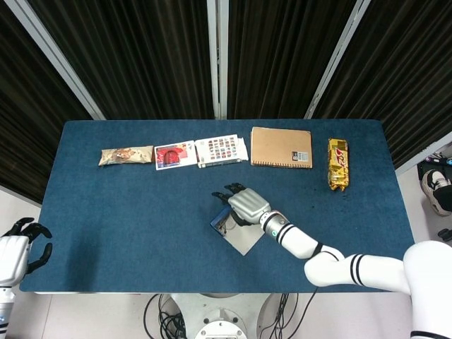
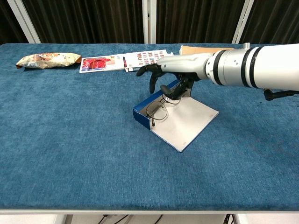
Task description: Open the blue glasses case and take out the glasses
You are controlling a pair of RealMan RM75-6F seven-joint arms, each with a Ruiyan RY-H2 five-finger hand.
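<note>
With the blue glasses case (image 2: 161, 114) lying open near the middle of the blue cloth-covered table (image 2: 70, 140), I see its pale grey lid flap spread flat toward the near right. The thin wire-framed glasses (image 2: 159, 111) sit tilted at the case's blue tray, partly resting over the flap; in the head view they show only as a small dark shape at the case's left edge (image 1: 224, 226).

My right hand (image 2: 170, 77) is directly above the far end of the case, palm down, fingers curled downward. Its dark fingers are still open above and beyond the glasses, with only the thumb over them. In the head view this hand (image 1: 247, 205) covers the upper part of the case.

My left hand (image 1: 18, 247) is off the table at the near left corner, fingers apart, holding nothing.

Along the far edge lie a snack packet (image 1: 126, 155), a red-and-white leaflet (image 1: 175, 155), a booklet printed with small coloured pictures (image 1: 222, 150), a brown kraft notebook (image 1: 281, 147) and a yellow wrapped bar (image 1: 337, 164), all well apart from the case.
</note>
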